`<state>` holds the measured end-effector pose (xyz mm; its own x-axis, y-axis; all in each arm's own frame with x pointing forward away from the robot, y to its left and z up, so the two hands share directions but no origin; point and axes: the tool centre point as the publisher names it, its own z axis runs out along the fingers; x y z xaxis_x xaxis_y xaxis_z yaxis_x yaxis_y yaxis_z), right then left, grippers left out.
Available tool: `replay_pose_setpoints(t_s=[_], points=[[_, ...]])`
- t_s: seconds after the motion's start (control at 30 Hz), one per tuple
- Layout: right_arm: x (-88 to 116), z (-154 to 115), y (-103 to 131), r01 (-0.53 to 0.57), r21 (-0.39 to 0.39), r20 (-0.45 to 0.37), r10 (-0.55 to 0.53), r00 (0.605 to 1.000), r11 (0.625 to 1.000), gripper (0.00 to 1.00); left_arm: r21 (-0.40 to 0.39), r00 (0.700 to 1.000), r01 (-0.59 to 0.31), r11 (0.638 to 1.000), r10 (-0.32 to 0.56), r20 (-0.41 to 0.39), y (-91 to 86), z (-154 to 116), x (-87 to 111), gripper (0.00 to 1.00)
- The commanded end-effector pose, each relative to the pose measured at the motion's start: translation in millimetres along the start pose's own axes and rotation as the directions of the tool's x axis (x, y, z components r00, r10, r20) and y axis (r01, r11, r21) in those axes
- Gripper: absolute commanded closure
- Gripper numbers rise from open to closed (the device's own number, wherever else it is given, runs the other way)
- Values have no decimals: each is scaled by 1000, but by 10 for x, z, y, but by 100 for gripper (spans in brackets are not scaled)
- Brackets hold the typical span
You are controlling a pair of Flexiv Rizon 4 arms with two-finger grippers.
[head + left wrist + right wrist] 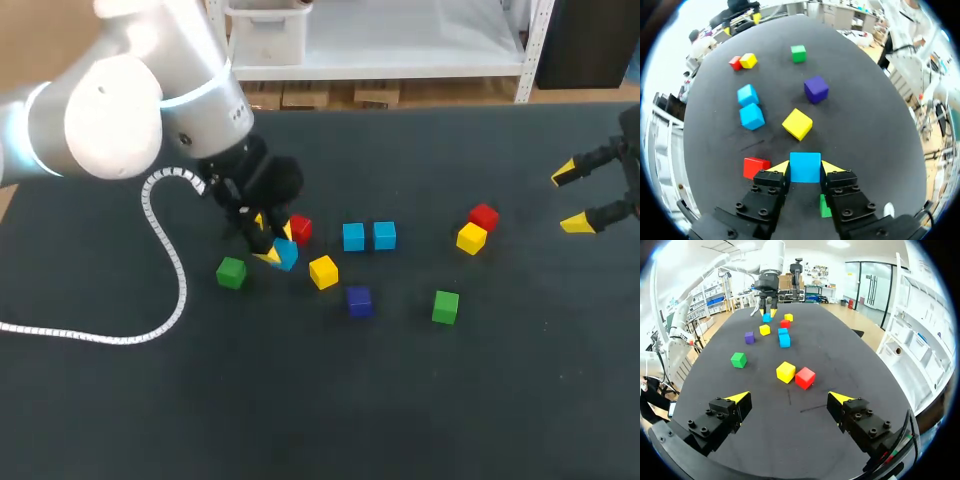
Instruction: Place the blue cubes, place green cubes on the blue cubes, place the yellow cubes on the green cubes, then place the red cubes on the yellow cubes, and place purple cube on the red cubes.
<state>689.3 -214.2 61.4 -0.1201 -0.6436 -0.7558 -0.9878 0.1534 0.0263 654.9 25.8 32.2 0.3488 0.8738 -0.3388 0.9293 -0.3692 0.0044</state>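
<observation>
We have a smooth, sharp-edged light-blue cube (805, 169) clamped from two sides between the yellow-tipped fingers of our left gripper (805, 165), low over the dark matte tabletop (420, 400). A glossy red cube (756, 167) lies just beside one finger. A plain yellow cube (797, 124) sits ahead, and a pair of blue cubes (751, 116) (747, 95) lies side by side beyond. Our right gripper (789, 399) hangs well apart near the table's edge, its fingers spread wide.

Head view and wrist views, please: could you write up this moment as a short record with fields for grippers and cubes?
Left gripper: shut on a blue cube
Right gripper: open, empty
Other blue cubes: two, side by side
Green cubes: two, far apart
Purple cube: standing alone
Red cube near right gripper: touching a yellow cube
Stacks: none yet
</observation>
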Motion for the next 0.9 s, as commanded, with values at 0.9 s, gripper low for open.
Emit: replay_pose_setpoints(t_s=[0.9], points=[[1,5,-6,1,0,1,-1,1000,1000,0,-92,998,-61,994,59,-25,1176,-95,-289,100]])
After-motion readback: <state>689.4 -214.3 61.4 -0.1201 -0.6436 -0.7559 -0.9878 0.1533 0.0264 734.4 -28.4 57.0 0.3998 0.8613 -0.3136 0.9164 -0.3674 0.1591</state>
